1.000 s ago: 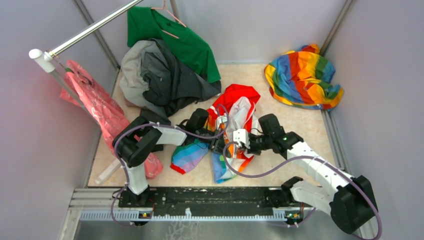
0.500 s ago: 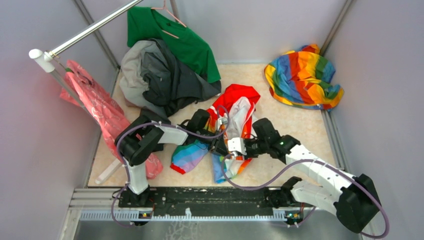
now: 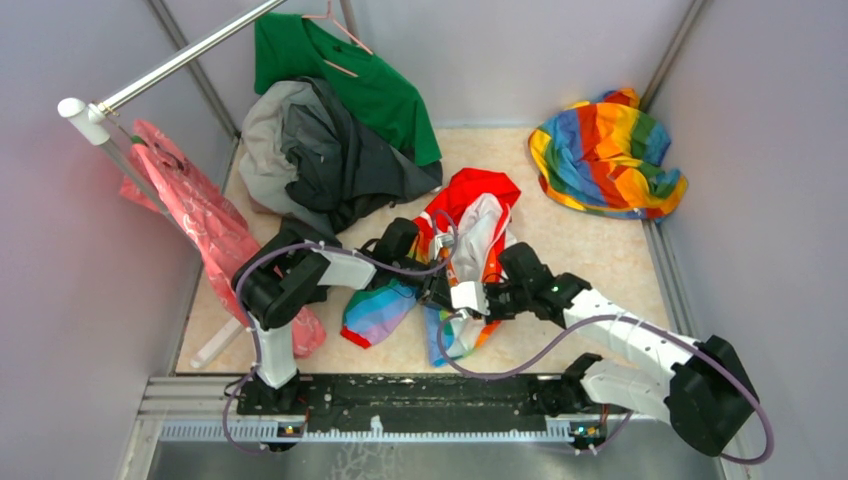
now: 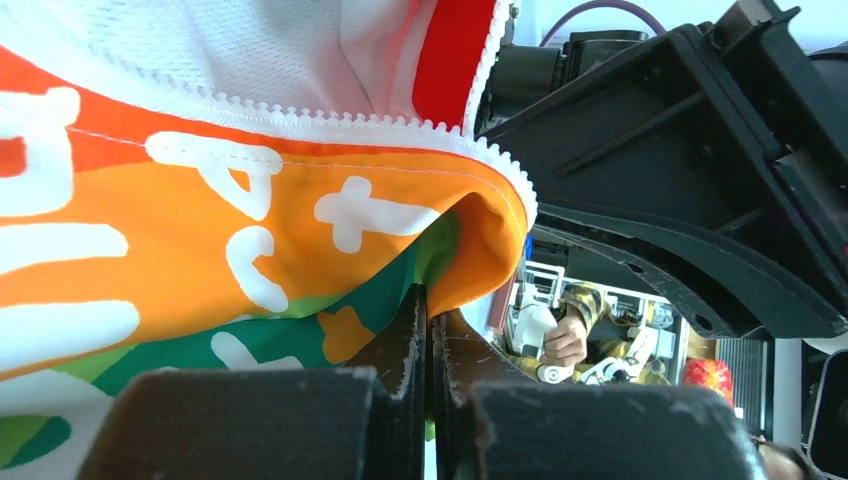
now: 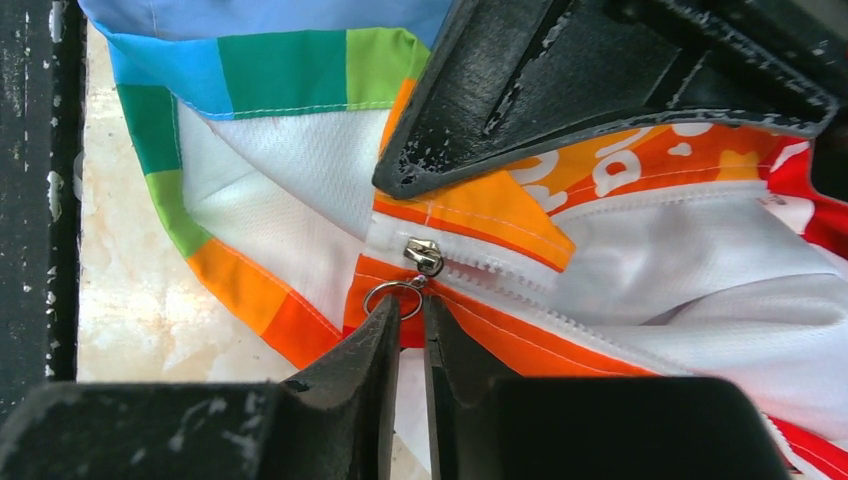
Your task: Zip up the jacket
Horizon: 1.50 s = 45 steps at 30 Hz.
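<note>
The white jacket (image 3: 482,222) with its red hood and rainbow panels lies crumpled mid-table. My left gripper (image 4: 430,300) is shut on the jacket's orange and green hem beside the white zipper teeth (image 4: 300,122). In the top view my left gripper (image 3: 430,287) meets the right gripper (image 3: 450,298) at the jacket's lower front. In the right wrist view, the right gripper (image 5: 412,305) shows a narrow gap between its jaws. Its tips are at the metal ring (image 5: 392,297) hanging from the zipper slider (image 5: 424,256). The ring rests against one fingertip. The left gripper's black finger (image 5: 560,90) presses the fabric just above.
A dark grey garment pile (image 3: 320,150) and a green shirt (image 3: 345,75) on a hanger lie at the back left. A pink bag (image 3: 195,215) hangs from the metal rail (image 3: 180,60). An all-rainbow cloth (image 3: 605,155) sits at the back right. Walls enclose the table.
My right gripper has moved only a little nearer along the jacket front, and its jaws have parted slightly. The left gripper keeps its hold in the same place.
</note>
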Available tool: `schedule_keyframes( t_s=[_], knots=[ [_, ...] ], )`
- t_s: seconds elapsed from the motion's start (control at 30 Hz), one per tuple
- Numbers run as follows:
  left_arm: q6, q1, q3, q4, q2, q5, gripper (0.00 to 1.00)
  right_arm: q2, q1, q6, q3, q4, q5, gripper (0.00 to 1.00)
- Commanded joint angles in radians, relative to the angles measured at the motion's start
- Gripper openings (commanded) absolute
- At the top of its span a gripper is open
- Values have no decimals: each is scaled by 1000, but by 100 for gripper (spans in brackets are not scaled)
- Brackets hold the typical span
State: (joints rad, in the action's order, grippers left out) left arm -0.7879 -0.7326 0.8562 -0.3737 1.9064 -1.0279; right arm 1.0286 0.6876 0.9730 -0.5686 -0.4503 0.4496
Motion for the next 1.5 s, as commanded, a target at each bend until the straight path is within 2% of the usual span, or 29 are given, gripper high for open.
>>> schedule_keyframes(
  t_s=[0.0,0.37,0.83,1.03,1.3,1.47],
  knots=[
    [11,7,1,-22,-16,-1,0,26,12,-42,-38,11,29,17],
    [41,5,-1,-5,-32,-20,0,73,-63,-109,-65,10,112,31],
    [27,4,-16,-45,-45,-32,0,140,-111,-169,-104,-8,222,34],
    [19,4,-16,-59,-52,-34,0,182,-111,-182,-112,-5,237,28],
    [22,5,-29,-68,-51,-37,0,176,-114,-189,-112,-6,239,5],
    [25,8,-38,-66,-49,-35,0,142,-133,-182,-116,-22,238,1]
  ],
)
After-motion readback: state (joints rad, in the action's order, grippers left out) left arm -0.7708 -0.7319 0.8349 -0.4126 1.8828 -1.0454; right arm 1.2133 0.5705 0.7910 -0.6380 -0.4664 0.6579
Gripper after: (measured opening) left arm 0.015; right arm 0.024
